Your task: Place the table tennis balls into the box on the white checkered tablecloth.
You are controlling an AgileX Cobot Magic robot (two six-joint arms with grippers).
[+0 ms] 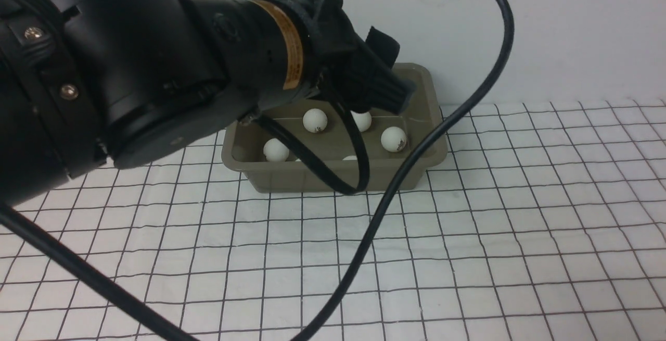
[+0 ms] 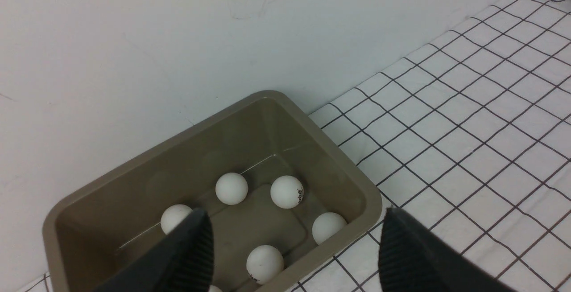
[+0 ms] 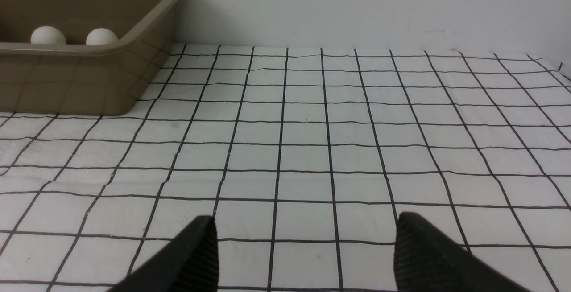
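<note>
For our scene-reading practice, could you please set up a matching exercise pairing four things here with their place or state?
Things:
1. table tennis balls
2. box
3. left pincer
4. right pincer

Places or states:
A. open and empty above bare tablecloth
B. open above the box
C. lying inside the box
D. standing on the cloth next to the wall

Pairs: 1-C, 2-D, 3-B, 4-A

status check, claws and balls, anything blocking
Left claw open, empty, above the box. Right claw open, empty, over bare tablecloth. Table tennis balls in the box; none seen on the cloth. Black cables drape across the front view.
</note>
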